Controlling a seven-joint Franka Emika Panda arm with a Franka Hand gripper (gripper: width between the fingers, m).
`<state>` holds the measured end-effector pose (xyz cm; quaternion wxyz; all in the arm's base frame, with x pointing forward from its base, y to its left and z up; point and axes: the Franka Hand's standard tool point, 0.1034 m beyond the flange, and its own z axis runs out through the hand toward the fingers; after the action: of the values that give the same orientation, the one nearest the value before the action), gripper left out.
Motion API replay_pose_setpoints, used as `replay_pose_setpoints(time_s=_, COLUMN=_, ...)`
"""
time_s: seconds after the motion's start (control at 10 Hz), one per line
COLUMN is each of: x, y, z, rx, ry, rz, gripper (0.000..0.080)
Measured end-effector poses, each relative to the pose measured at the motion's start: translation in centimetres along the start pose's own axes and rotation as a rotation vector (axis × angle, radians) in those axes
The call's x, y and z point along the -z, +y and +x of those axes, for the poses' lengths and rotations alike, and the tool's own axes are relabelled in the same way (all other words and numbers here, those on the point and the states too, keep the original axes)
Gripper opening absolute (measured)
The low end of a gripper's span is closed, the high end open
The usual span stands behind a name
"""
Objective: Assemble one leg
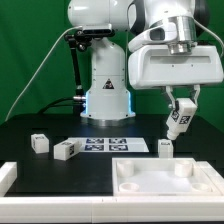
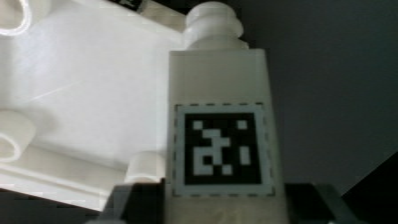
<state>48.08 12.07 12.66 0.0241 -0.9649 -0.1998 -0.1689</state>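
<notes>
My gripper [image 1: 181,112] is shut on a leg [image 1: 179,121], a small white oblong block with a black-and-white tag, and holds it in the air above the table on the exterior view's right. In the wrist view the leg [image 2: 217,120] stands between my dark fingers [image 2: 134,200], its tag facing the camera and a round peg at its far end. The large white panel [image 1: 160,180] with raised rims lies at the front right below the leg; it also shows in the wrist view [image 2: 71,100]. Another leg [image 1: 164,147] lies on the table just under the held one.
Two more legs [image 1: 39,143] [image 1: 65,150] lie at the exterior view's left. The marker board [image 1: 110,146] lies flat in the middle. A white piece [image 1: 6,176] sits at the front left edge. The robot base [image 1: 106,95] stands behind.
</notes>
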Motion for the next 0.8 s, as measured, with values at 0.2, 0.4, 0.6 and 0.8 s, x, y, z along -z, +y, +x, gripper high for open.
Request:
replay_pose_setpoints(time_s=0.2, x=0.0, y=0.0, z=0.0, rx=0.0, ry=0.0, rz=0.0, gripper=0.0291)
replay_pose_setpoints(time_s=0.4, x=-0.9, y=2.0, z=2.5, rx=0.01, ry=-0.045, rz=0.015, gripper=0.0291)
replay_pose_setpoints(time_s=0.6, x=-2.1, y=3.2, z=6.0, rx=-0.008, ry=-0.061, rz=0.035, gripper=0.0291)
replay_pose_setpoints(time_s=0.8, x=-2.7, y=3.2, z=6.2, rx=-0.011, ry=-0.058, rz=0.036, gripper=0.0291)
